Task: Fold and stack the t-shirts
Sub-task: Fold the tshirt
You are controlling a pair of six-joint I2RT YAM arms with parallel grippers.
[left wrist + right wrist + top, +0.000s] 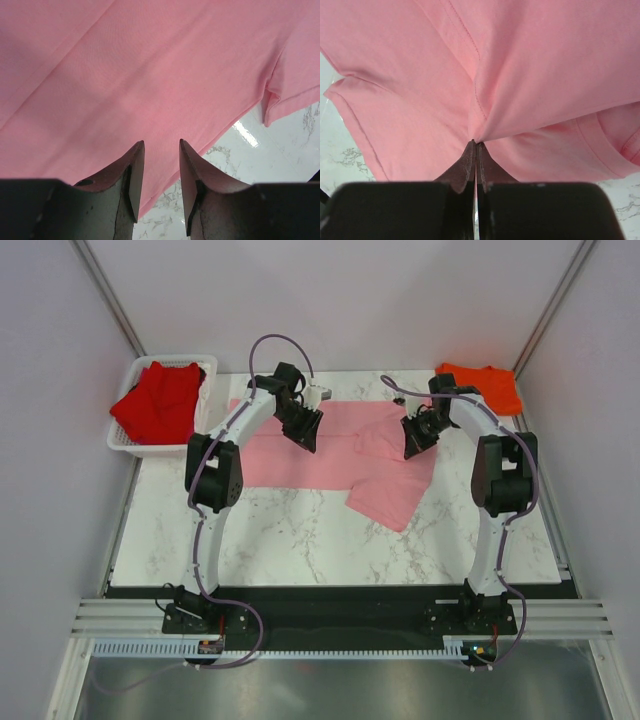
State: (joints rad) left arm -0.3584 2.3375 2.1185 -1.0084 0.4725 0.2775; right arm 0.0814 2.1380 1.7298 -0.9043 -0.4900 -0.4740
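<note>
Top external view: a pink shirt (270,460) lies spread on the marble table (300,535), and both arms reach over it. The left gripper (306,433) hangs over the far middle of the shirt, with cloth below it and to either side. The right gripper (416,443) is over the shirt's right part, where the cloth is bunched and a loose flap runs toward the near side. Well off to the far right of the right gripper, an orange shirt (482,386) lies at the table's back corner. Far to the left of the left gripper, a red shirt (158,402) sits heaped in a white basket (128,447).

Left wrist view: the two dark fingers stand apart with a moderate gap and nothing between them. Pink cloth fills the view ahead of the tips. The shirt's edge passes under the gap, and bare marble shows to the right of the fingers, beside a sleeve hem.

Right wrist view: the fingers are pressed tight together, and a fold of the pink shirt is pinched at their tips. Cloth fans out from that pinch, drawn into creases, with a stitched seam running up from it. A sleeve lies to the left of the tips, and a hemmed edge curves at the lower right.
</note>
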